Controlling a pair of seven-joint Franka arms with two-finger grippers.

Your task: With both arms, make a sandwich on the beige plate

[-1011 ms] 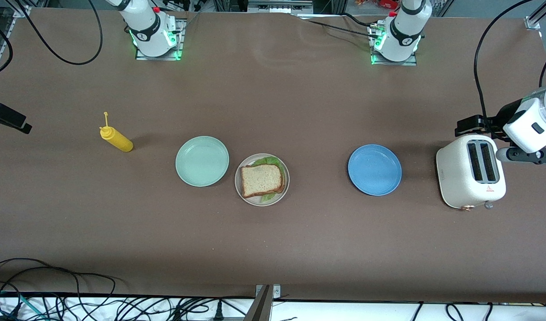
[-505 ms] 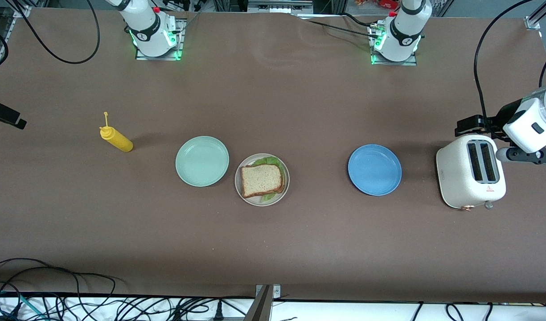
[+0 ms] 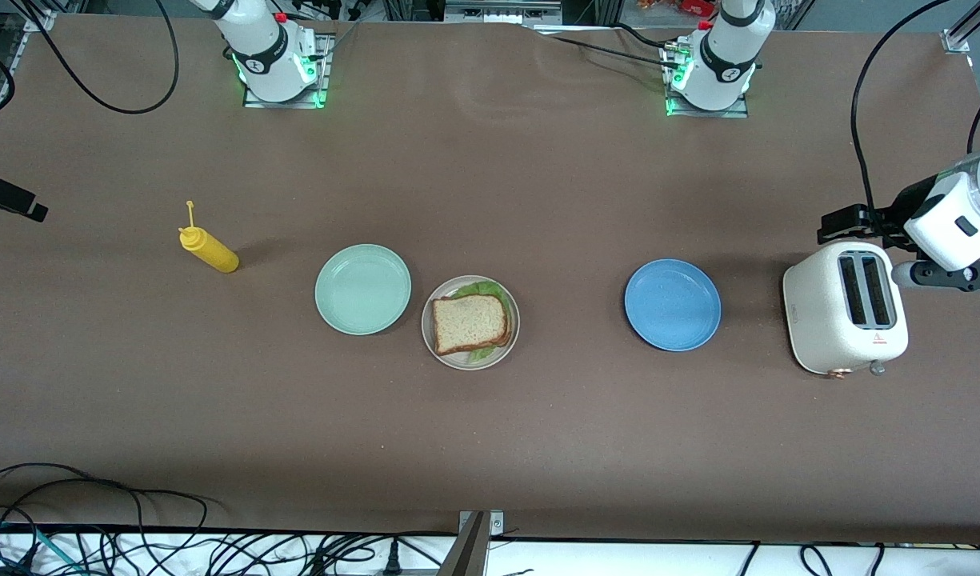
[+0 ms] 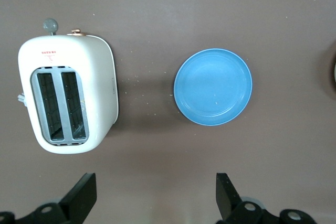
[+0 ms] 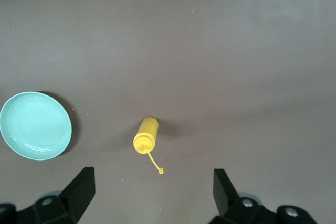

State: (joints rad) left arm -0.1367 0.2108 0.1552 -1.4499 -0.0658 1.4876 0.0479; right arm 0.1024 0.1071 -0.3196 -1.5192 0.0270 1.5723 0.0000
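Observation:
The sandwich (image 3: 470,323), a tan bread slice on top with green lettuce peeking out under it, lies on the beige plate (image 3: 510,340) mid-table. Neither gripper is close to it. My left gripper (image 3: 840,226) hangs high over the table by the toaster at the left arm's end. In the left wrist view the left gripper (image 4: 156,199) is open and holds nothing. My right gripper (image 3: 8,198) hovers at the right arm's end of the table. The right wrist view shows the right gripper (image 5: 152,191) open and empty above the brown tabletop.
A pale mint plate (image 3: 362,289) (image 5: 35,125) lies beside the beige plate, toward the right arm's end. A yellow squeeze bottle (image 3: 209,250) (image 5: 146,135) stands further that way. A blue plate (image 3: 672,304) (image 4: 213,86) and a white toaster (image 3: 846,308) (image 4: 68,95) sit toward the left arm's end.
The right gripper has drifted slightly toward the arms' bases at its end of the table. The left arm has barely shifted. The sandwich and plates have not moved.

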